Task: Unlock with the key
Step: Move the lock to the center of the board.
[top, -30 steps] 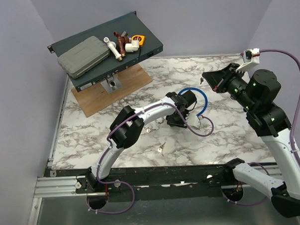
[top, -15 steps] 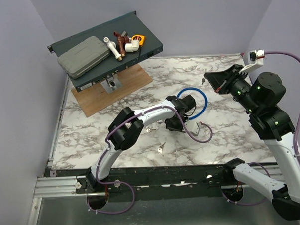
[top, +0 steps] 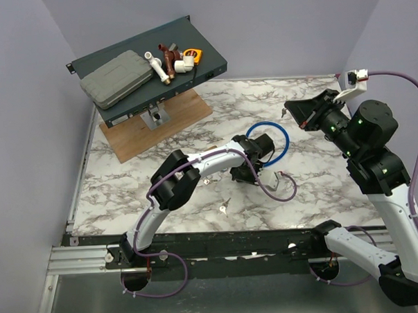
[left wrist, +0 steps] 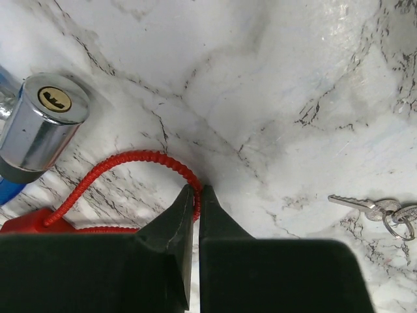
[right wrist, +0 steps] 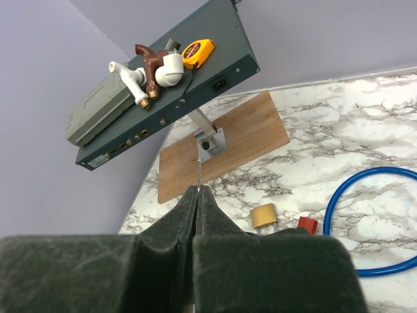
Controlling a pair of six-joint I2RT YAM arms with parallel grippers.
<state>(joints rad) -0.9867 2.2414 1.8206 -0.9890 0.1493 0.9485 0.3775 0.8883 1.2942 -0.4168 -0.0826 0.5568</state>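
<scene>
The key (right wrist: 197, 171) is a thin silver blade seen edge-on, sticking out of my right gripper (right wrist: 197, 190), which is shut on it. In the top view that gripper (top: 288, 112) hangs high over the table's right back with the key (top: 282, 112) at its tip. My left gripper (left wrist: 197, 190) is low on the marble, shut on a red coiled cord (left wrist: 130, 158) pinched between its tips. A chrome lock cylinder (left wrist: 42, 124) with a brass keyhole lies up and left of it. A brass padlock (right wrist: 264, 216) shows beside a red block (right wrist: 307, 224).
A blue cable loop (top: 285, 136) lies mid-table by the left gripper (top: 246, 172). Loose keys (top: 225, 206) lie near the front, and a key bunch (left wrist: 374, 208) right of the left jaws. A dark box (top: 150, 69) with tools stands on a wooden board (top: 159, 124) at back left.
The left jaws have closed onto the red cord, and that arm shifted slightly toward the near side. The right arm rose a little early on, then held still with the key.
</scene>
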